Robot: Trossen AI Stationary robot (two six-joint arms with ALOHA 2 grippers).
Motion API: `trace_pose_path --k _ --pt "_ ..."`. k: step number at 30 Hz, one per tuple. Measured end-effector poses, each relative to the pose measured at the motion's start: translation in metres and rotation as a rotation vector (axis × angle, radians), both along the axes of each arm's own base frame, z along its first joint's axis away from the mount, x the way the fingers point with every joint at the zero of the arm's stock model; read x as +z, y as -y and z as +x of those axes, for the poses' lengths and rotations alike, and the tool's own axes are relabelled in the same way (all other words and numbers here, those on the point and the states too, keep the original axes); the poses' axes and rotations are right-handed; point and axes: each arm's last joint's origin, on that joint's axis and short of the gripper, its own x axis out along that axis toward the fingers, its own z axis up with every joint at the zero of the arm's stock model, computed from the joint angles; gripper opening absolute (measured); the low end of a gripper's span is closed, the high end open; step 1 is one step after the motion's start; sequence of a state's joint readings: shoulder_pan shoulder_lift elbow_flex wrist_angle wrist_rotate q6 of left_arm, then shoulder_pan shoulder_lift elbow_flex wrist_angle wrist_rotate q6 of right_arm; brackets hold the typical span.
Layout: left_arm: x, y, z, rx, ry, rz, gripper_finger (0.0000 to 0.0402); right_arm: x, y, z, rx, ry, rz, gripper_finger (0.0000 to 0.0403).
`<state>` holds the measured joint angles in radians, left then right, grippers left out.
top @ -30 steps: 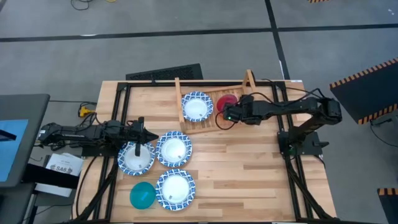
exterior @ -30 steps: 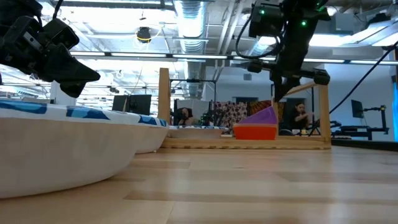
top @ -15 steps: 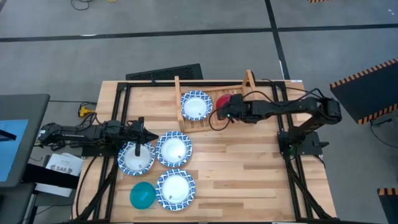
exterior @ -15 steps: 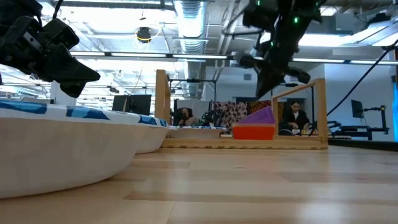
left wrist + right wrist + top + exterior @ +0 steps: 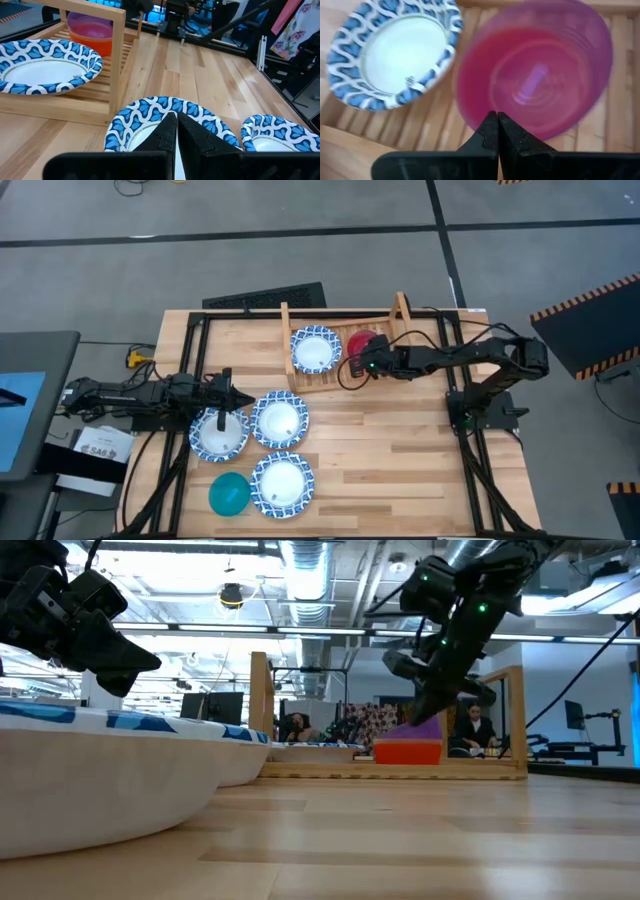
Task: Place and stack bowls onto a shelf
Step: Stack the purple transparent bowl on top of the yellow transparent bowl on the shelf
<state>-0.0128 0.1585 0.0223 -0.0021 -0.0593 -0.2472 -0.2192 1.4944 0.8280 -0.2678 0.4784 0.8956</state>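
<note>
Right gripper (image 5: 349, 370): jaws closed, empty, above the shelf's (image 5: 397, 310) front edge | purple bowl (image 5: 535, 75) nested in orange bowl (image 5: 90, 42) on the shelf, just beyond the jaws, beside a blue-rimmed bowl (image 5: 316, 351) | Left gripper (image 5: 232, 399): jaws closed, empty, over another blue-rimmed bowl (image 5: 220, 436) on the bench (image 5: 400, 450).

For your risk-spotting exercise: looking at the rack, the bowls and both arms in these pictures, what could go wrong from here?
1. The purple bowl sits tilted in the orange bowl on the shelf; the shut right gripper close above could knock it askew.
2. The shut left gripper hovers over a patterned bowl that seems to touch its neighbour, so lifting one might drag the other.
</note>
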Motion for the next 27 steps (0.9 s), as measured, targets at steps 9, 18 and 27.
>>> trace_pose_path --k 9,18,27 --pt "0.0 0.0 0.0 0.0 0.0 0.0 0.0 0.007 0.009 0.003 -0.045 0.038 -0.109 0.0017" --pt "0.0 0.0 0.0 0.0 0.0 0.0 0.0 0.009 0.028 -0.002 -0.247 0.137 -0.118 0.0017" --pt "0.0 0.0 0.0 0.0 0.001 0.0 0.0 0.009 0.042 -0.009 -0.311 0.119 -0.137 0.0017"
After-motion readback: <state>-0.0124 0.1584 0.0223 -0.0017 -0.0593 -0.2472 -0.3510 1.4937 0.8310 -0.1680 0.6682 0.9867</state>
